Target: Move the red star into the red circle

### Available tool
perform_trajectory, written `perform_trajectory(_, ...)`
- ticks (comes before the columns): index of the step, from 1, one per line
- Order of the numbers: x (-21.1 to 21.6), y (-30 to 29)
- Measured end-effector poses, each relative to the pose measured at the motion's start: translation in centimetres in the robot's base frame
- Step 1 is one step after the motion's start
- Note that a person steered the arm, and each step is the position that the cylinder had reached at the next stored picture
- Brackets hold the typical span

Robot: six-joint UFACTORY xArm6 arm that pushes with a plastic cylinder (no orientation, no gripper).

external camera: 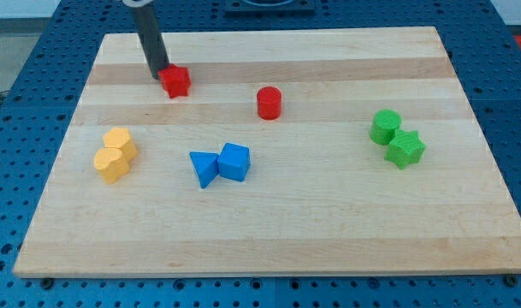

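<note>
The red star (175, 82) lies near the view's top left on the wooden board (269, 231). The red circle, a short red cylinder (269, 103), stands to the star's right and slightly lower, about a hundred pixels away. My tip (158, 75) is at the star's left edge, touching or nearly touching it. The dark rod rises from there to the view's top.
Two yellow blocks (115, 154) sit together at the left. A blue triangle (204, 168) and a blue cube (234, 161) touch in the middle. A green cylinder (385, 127) and a green star (405, 148) sit together at the right.
</note>
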State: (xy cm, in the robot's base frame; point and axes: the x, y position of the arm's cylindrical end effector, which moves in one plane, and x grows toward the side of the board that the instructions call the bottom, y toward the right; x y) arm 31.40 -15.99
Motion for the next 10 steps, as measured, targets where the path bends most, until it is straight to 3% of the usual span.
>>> perform_trajectory(1,0.2,0.5)
perform_trajectory(3,-0.2,-5.7)
perform_trajectory(4,0.7,-5.8)
perform_trajectory(10,4.7,6.2)
